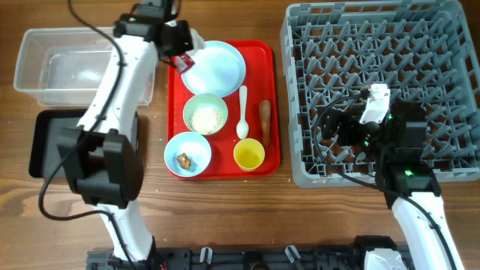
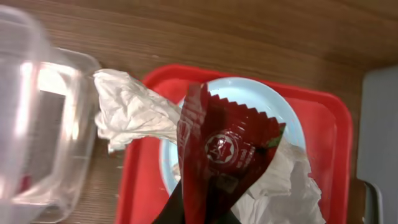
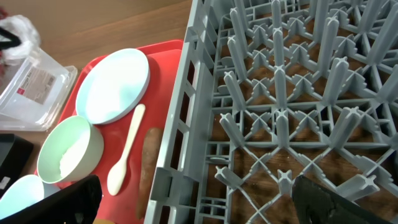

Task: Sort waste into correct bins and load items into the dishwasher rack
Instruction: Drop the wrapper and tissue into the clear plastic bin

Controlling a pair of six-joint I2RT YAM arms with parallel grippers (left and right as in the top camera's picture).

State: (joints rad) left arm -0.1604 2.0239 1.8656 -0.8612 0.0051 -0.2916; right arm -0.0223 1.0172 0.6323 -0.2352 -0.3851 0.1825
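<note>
My left gripper point(image 1: 180, 58) is shut on the red printed wrapper point(image 2: 227, 149), with white crumpled scraps point(image 2: 134, 115) bunched against it, above the left edge of the light blue plate point(image 1: 216, 67). The clear tub point(image 1: 45, 71) lies to its left, with the black tray point(image 1: 41, 142) below it. The mint bowl point(image 1: 205, 114) holds rice-like grains. The light blue bowl point(image 1: 187, 154) holds a brown lump. The yellow cup point(image 1: 248, 155), white spoon point(image 1: 242, 112) and carrot-like stick point(image 1: 265, 120) lie on the red tray. My right gripper point(image 1: 341, 131) is open and empty over the left side of the grey rack point(image 1: 442, 45).
The red tray point(image 1: 264, 56) sits between the bins and the rack. The rack's left wall point(image 3: 180, 149) stands close beside the tray. My left arm stretches over the black tray and the tub's right end. Cables run over the rack near my right wrist.
</note>
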